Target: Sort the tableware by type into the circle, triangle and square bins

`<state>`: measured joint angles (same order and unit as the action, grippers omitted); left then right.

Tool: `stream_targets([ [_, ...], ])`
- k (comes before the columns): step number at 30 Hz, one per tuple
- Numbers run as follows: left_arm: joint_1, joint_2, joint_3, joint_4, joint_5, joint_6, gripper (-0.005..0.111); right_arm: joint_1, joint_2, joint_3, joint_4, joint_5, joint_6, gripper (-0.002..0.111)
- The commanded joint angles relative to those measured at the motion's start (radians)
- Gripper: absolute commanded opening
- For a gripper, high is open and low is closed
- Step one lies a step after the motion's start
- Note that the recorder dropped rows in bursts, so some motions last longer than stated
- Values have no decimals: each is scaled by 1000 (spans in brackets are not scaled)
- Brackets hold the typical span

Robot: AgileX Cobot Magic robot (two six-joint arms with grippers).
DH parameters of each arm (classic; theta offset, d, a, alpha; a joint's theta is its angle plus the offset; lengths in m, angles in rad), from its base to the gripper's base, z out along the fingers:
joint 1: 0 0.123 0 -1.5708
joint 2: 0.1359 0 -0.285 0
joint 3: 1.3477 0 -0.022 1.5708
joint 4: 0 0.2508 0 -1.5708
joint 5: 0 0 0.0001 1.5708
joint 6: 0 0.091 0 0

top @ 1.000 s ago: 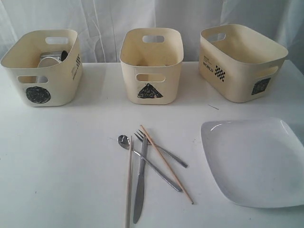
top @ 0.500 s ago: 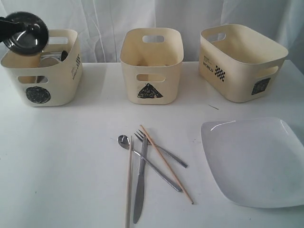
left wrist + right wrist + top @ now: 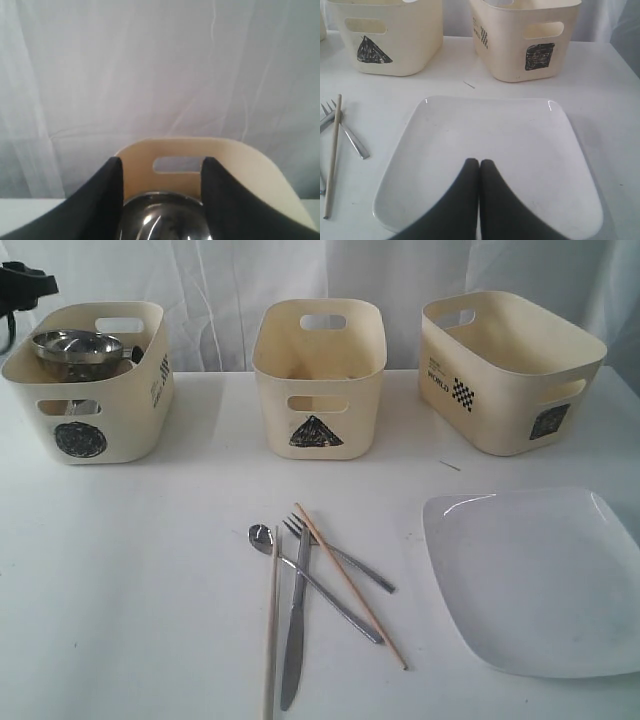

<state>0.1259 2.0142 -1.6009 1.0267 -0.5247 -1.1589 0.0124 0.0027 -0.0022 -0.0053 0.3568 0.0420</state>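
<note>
Three bins stand along the back of the table: circle bin left, triangle bin middle, square bin right. The steel bowl sits upright, high in the circle bin, on other steel pieces I can't identify. The left gripper is above the back of that bin with its fingers spread apart and nothing clamped; the bowl shows below the gap. The right gripper has its fingers pressed together, empty, over the near part of the white squarish plate, which lies flat front right. Front centre, a crossed pile on the table: spoon, fork, knife, two wooden chopsticks. Can't tell what the triangle and square bins hold.
</note>
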Motion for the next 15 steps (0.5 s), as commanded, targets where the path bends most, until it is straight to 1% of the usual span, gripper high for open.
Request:
stream_targets([
  [1, 2, -135, -4, 53, 116, -51, 31, -4, -3, 2, -6, -7, 6, 0],
  [2, 2, -179, 1, 92, 176, -113, 18, -4, -3, 2, -6, -7, 6, 0],
  [4, 2, -249, 13, 157, 296, -199, 1, -4, -3, 2, -6, -7, 6, 0],
  [5, 2, -288, 30, 198, 373, -238, 0, -4, -3, 2, -6, -7, 6, 0],
  [8, 2, -416, 104, 207, 545, -255, 0, -4, -3, 2, -6, -7, 6, 0],
  [10, 2, -508, 181, 209, 645, -224, 0, -4, -3, 2, -6, -7, 6, 0],
  [11, 2, -564, 237, 209, 692, -182, 0, -4, -3, 2, -6, -7, 6, 0],
  [13, 2, -677, 358, 209, 729, -94, 0, -4, -3, 2, -6, -7, 6, 0],
  [15, 2, -812, 516, 209, 711, -24, 0, -4, -3, 2, -6, -7, 6, 0],
])
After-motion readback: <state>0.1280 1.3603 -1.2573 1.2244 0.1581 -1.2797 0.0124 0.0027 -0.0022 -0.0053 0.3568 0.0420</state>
